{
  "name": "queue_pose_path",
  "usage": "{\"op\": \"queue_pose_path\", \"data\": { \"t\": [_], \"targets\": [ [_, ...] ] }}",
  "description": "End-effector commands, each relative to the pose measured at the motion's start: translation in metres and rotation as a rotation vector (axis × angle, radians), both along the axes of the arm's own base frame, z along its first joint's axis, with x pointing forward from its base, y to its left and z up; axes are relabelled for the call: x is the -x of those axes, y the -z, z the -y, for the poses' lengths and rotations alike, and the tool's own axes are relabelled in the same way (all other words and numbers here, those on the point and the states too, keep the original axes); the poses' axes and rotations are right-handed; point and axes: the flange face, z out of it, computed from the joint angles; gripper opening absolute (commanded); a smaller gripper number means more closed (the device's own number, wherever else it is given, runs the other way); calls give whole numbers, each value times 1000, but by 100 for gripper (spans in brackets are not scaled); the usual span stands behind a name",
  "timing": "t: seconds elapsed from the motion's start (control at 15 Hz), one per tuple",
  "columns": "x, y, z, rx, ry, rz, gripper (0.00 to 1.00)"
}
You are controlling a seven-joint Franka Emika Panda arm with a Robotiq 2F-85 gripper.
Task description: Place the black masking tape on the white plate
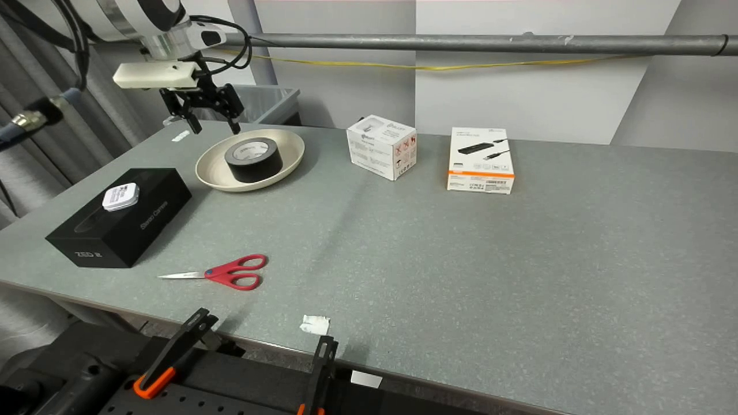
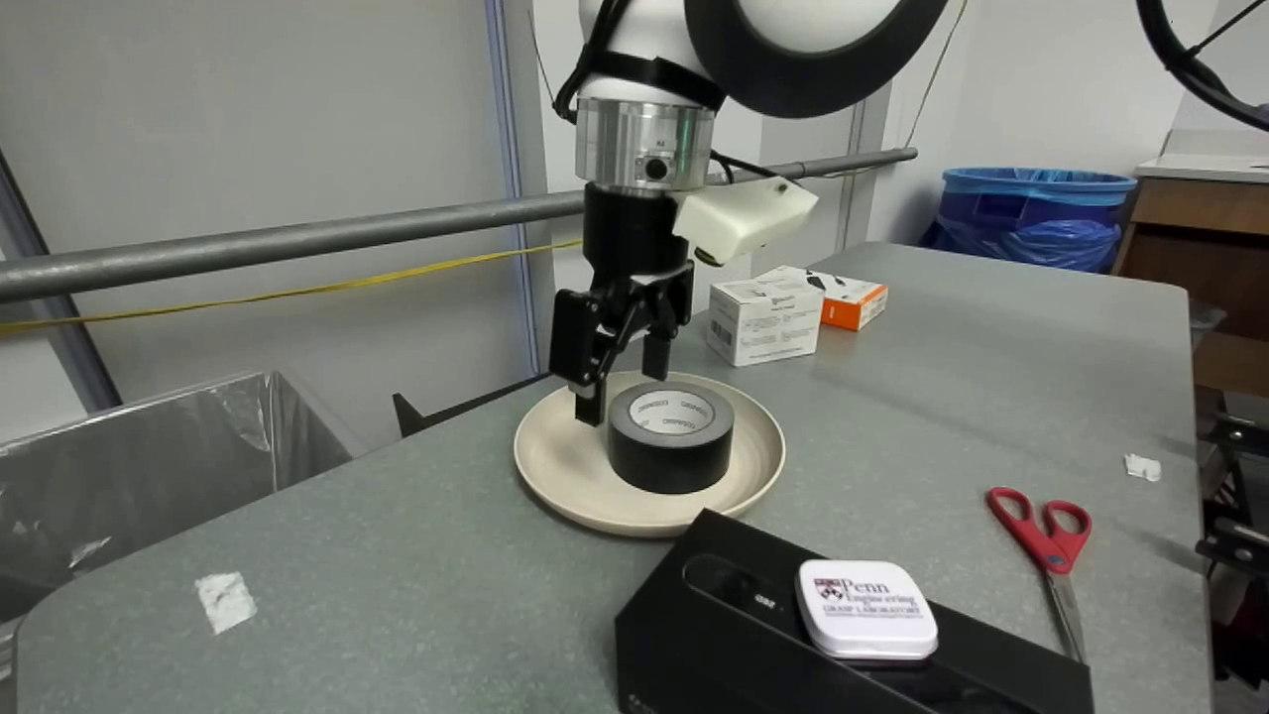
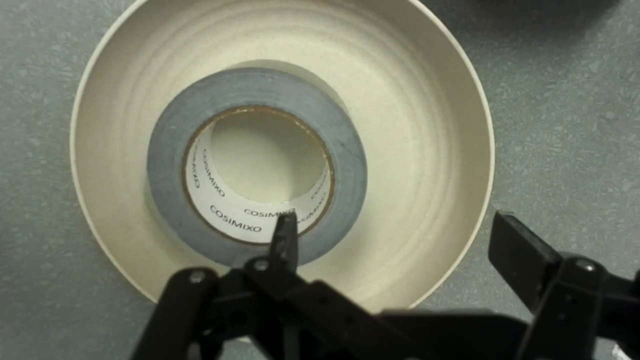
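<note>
- Black masking tape (image 2: 671, 451): thick ring lying flat inside the white plate (image 3: 410, 125), its core lined with printed paper.
- Plate: round, cream, ridged in faint circles.
- Gripper (image 1: 215, 128): raised near the plate's rim, angular fingers apart.
- Table (image 1: 548, 276): grey, speckled.
- Black box (image 1: 124, 227): oblong, sharp-edged, near the plate.

Black masking tape (image 2: 671, 452), a thick ring-shaped roll with dark sides, a greyish upper face and a white inner core lettered COSIMIXO, lies flat in the white plate (image 2: 565, 468), hollow centre upward, clear of the raised rim. The plate, round, shallow and cream-toned, sits face up on the grey tabletop (image 2: 942, 397).
</note>
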Motion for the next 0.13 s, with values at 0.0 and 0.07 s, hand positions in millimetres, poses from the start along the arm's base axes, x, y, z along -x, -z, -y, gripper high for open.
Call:
{"op": "queue_pose_path", "data": {
  "t": [0.0, 0.07],
  "targets": [
    [0, 2, -1, 1, -1, -4, 100],
    [1, 4, 0, 2, -1, -7, 100]
  ]
}}
